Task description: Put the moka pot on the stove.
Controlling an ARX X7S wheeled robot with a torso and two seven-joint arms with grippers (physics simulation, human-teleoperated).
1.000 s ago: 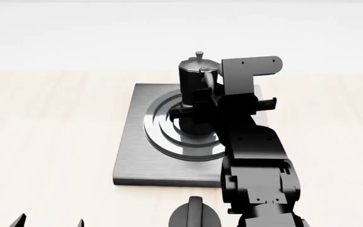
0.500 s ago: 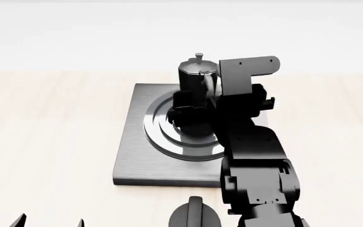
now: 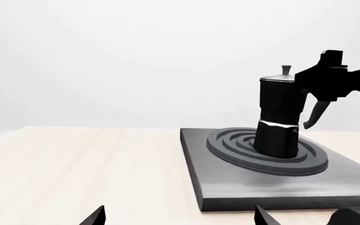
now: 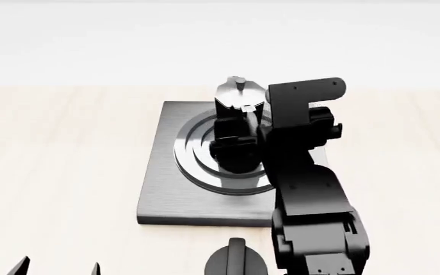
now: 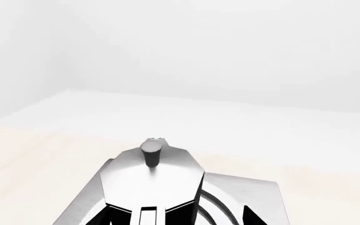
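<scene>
The small faceted black moka pot (image 3: 280,117) stands upright on the grey square stove's (image 3: 230,187) ring burner. I cannot tell whether my right pincer (image 4: 239,129) grips its handle; releasing remains.

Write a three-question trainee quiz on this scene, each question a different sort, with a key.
1. True or false: the moka pot stands upright on the ring burner of the stove.
2. Multiple choice: which arm reaches to the pot's handle side? A) left B) right C) both
3. Fill in: the round black dial knob sits on the table in front of the stove, on the ____ side.

Key:
1. True; the left wrist view shows its base on the rings.
2. B; the right gripper is at the handle, while the left gripper stays low at the near edge.
3. Robot's.
</scene>
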